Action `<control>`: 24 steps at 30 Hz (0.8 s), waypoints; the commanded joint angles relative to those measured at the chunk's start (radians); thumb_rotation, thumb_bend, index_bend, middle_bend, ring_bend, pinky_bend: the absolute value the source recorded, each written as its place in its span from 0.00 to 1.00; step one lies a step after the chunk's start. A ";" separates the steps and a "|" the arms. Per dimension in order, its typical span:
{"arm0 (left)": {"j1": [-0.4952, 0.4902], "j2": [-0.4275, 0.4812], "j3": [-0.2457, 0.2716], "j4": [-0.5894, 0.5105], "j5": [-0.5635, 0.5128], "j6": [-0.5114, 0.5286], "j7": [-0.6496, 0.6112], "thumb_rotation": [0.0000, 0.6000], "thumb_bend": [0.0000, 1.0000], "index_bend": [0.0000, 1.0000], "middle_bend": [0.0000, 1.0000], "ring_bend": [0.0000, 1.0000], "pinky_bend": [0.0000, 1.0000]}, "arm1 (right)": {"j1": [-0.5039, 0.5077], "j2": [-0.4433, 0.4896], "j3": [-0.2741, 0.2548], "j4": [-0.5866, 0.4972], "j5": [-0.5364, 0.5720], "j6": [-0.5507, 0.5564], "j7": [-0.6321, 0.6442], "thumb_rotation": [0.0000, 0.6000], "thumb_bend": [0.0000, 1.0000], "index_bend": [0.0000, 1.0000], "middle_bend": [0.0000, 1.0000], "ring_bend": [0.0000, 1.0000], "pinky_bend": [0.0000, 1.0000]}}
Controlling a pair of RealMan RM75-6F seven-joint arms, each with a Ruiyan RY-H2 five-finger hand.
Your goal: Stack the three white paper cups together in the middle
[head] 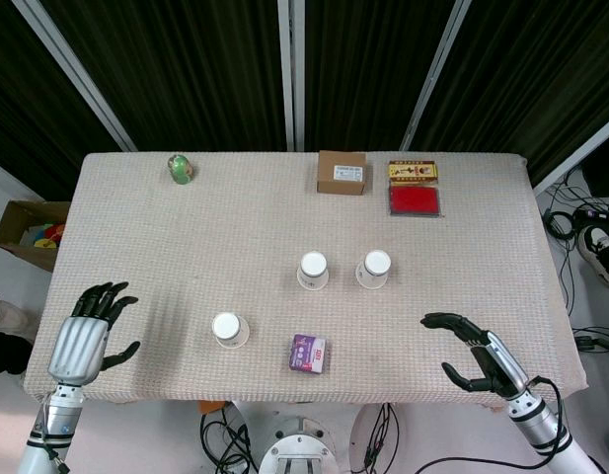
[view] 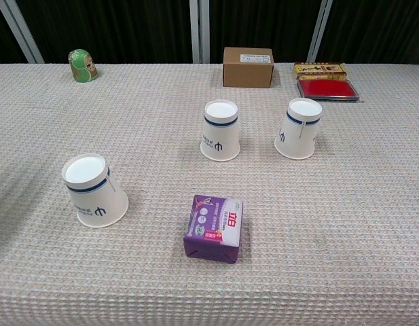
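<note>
L hand [head: 87,331]: hovering over near-left table edge, fingers spread apart, holding nothing. Seen in head view only.
R hand [head: 479,354]: hovering over near-right edge, fingers apart & slightly curled, gripping nothing; only dark tips possibly showing at chest view's right border.
Cup 1 [head: 229,329] [view: 94,189]: standing upside down, just right of L hand, not touching it.
Cup 2 [head: 313,270] [view: 221,130]: sitting upside down mid-table, ahead & left of R hand.
Cup 3 [head: 373,268] [view: 299,128]: sitting inverted beside cup 2, apart, ahead of R hand.
Stacking: not yet done; all 3 standing separate.
Purple tissue pack [head: 308,353] [view: 214,227]: lying between both hands, near front edge.
Cardboard box [head: 342,172], red tin [head: 414,199], green figurine [head: 180,168]: sitting along far edge, well away from both hands.
Table [head: 166,257]: wearing beige woven cloth.
</note>
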 commanded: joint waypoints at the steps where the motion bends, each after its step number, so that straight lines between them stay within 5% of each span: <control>1: -0.001 0.000 0.000 0.000 -0.001 -0.001 0.000 1.00 0.17 0.28 0.15 0.11 0.13 | 0.001 0.001 0.001 -0.001 0.002 0.000 0.000 1.00 0.34 0.23 0.26 0.14 0.25; 9: 0.001 0.001 -0.001 0.006 -0.005 0.002 -0.007 1.00 0.17 0.28 0.15 0.10 0.13 | 0.009 0.013 0.025 -0.013 0.045 -0.051 -0.125 1.00 0.34 0.23 0.26 0.14 0.25; 13: -0.002 0.006 -0.004 0.009 -0.006 0.002 -0.012 1.00 0.17 0.28 0.15 0.10 0.13 | 0.033 0.055 0.117 -0.099 0.177 -0.197 -0.694 1.00 0.34 0.23 0.26 0.14 0.25; 17: -0.003 0.008 -0.004 0.012 -0.005 0.002 -0.015 1.00 0.17 0.28 0.15 0.10 0.13 | 0.101 0.104 0.211 -0.210 0.323 -0.352 -1.125 1.00 0.29 0.22 0.25 0.14 0.25; 20: 0.003 0.007 -0.003 0.015 -0.008 0.011 -0.017 1.00 0.17 0.28 0.15 0.10 0.13 | 0.160 0.116 0.268 -0.260 0.445 -0.462 -1.382 1.00 0.23 0.21 0.23 0.14 0.19; 24: 0.015 0.013 -0.001 0.017 -0.018 0.023 -0.023 1.00 0.17 0.28 0.15 0.11 0.13 | 0.235 0.096 0.321 -0.267 0.595 -0.584 -1.561 1.00 0.20 0.20 0.21 0.13 0.16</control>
